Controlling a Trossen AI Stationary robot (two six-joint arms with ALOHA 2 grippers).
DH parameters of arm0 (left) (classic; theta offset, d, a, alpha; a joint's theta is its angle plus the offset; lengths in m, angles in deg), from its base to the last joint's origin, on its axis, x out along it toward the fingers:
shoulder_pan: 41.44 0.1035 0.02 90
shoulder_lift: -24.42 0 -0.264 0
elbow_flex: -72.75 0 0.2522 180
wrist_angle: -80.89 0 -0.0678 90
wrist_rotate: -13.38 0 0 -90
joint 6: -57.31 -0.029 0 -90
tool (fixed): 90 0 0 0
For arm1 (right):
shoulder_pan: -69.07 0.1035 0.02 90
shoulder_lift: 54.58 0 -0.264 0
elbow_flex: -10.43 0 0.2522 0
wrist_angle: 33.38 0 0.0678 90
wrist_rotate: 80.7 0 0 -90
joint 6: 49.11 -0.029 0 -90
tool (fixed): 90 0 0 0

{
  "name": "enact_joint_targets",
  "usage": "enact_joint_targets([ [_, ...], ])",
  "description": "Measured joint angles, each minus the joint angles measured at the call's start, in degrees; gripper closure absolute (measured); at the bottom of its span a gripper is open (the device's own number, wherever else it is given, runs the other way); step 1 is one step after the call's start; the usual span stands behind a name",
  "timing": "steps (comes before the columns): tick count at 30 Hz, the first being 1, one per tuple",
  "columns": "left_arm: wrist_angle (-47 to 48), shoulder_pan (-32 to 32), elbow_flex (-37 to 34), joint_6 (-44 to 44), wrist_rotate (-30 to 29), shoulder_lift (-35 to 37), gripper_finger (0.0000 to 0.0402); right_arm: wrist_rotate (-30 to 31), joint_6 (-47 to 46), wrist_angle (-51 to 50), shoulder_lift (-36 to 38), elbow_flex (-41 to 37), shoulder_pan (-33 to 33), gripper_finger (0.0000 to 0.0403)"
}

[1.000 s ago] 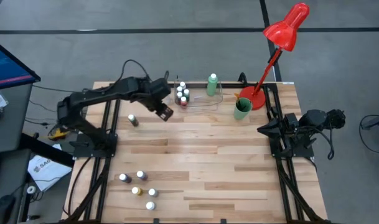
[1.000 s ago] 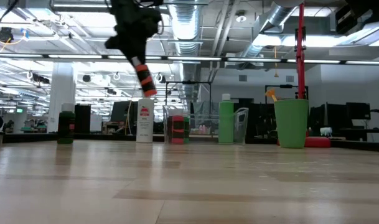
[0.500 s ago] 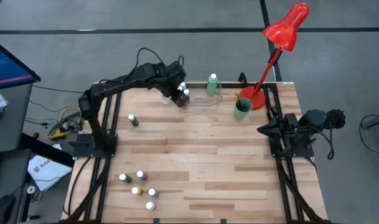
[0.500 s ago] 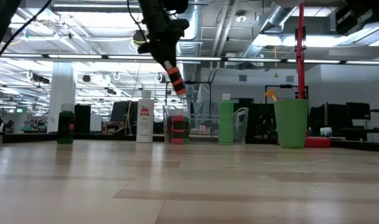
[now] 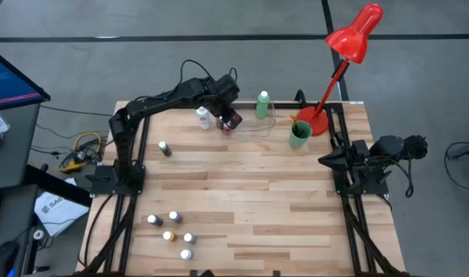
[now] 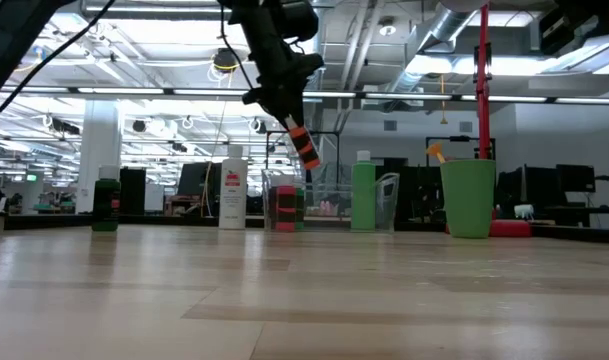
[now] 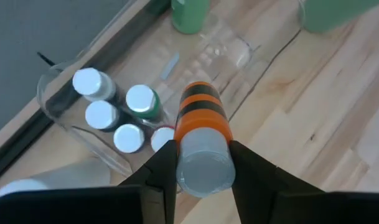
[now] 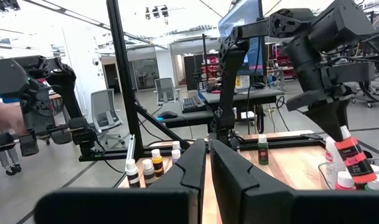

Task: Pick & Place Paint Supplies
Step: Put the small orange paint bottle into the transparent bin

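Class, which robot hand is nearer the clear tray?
The left hand, holding an orange bottle just above the tray. The right hand waits shut, well off to the table's right side.

This is a robotics lab set in an open-plan industrial office. The low view shows exposed silver ductwork (image 6: 304, 45), pipes and strip lights under an open ceiling, with white columns (image 6: 101, 140) and dark workstations far behind. The right wrist view shows desks with monitors (image 8: 239, 25), a keyboard, a grey office chair (image 8: 102, 115) and other black robot stands on the same floor. From above, the wooden table (image 5: 242, 208) sits on grey concrete at the centre, with a screen (image 5: 11, 77) at 9 o'clock, loose cables (image 5: 76, 150) beside it, and a red desk lamp (image 5: 350, 46) standing at 1 o'clock.
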Motion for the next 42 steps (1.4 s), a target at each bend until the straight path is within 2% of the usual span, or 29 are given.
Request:
enact_joint_targets([
  [6, -1.10, -0.63, 0.03, -3.38, -1.12, -1.74, 0.0302, 0.00, 0.00, -0.02, -0.01, 0.01, 0.01, 0.0381],
  [13, -2.13, -1.69, 0.01, -15.77, -2.05, -2.53, 0.0302, 0.00, -0.02, -0.08, -0.01, 0.01, 0.01, 0.0381],
  [19, -2.50, -1.66, 0.06, -22.87, -2.38, -2.97, 0.0302, 0.00, 0.00, 0.00, 0.01, 0.01, 0.01, 0.0381],
  [34, -3.23, -1.90, -0.11, -24.34, -2.43, -9.05, 0.0302, 0.00, -0.01, -0.03, 0.01, 0.01, 0.00, 0.0381],
  [42, -1.88, -1.49, -0.62, -24.43, -2.96, -9.83, 0.0301, 0.00, -0.01, -0.03, -0.01, 0.01, 0.01, 0.0381],
])
